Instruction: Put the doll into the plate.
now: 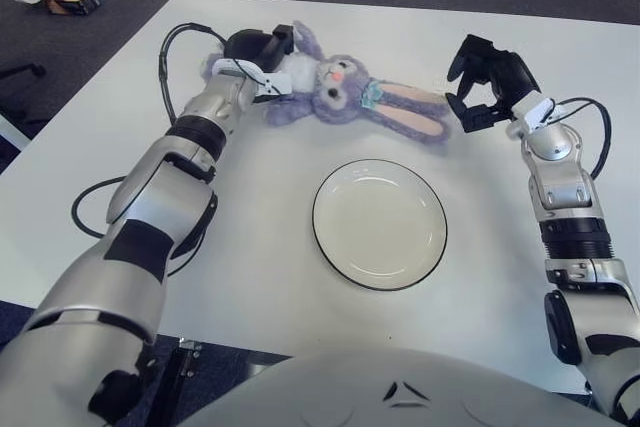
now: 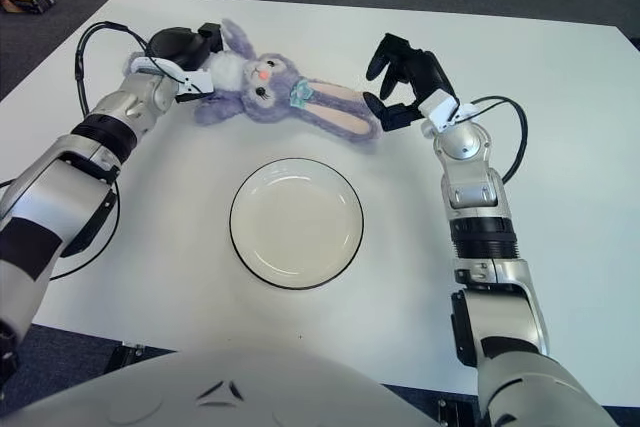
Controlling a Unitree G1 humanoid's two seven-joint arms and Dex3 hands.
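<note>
the left hand (image 1: 258, 49) sits at the far left part of the white table (image 1: 250, 237), its dark fingers (image 1: 281, 39) curled around the body end of the purple bunny doll (image 1: 335, 87), pinching the white and purple plush between them. from those fingers the doll stretches out to the right, lying flat on the table with its face turned up, a small teal bow at the base of the ears, and its two long pink-lined ears (image 1: 410, 112) pointing toward the other hand. nearer the robot than the doll, below and to the right of the left fingers and clear of the toy, the plate (image 1: 380, 224) lies bare with a thin dark rim. a black cable (image 1: 170, 57) loops off the left wrist. further right, the right hand (image 1: 490, 82) shows just past the ear tips, its black fingers (image 1: 462, 55) spread and hooked in an open claw that holds nothing; whether the lowest finger touches the ears i cannot tell. off the table at the far left, a small box (image 1: 72, 2) and a crumpled paper lie on the dark carpet
</note>
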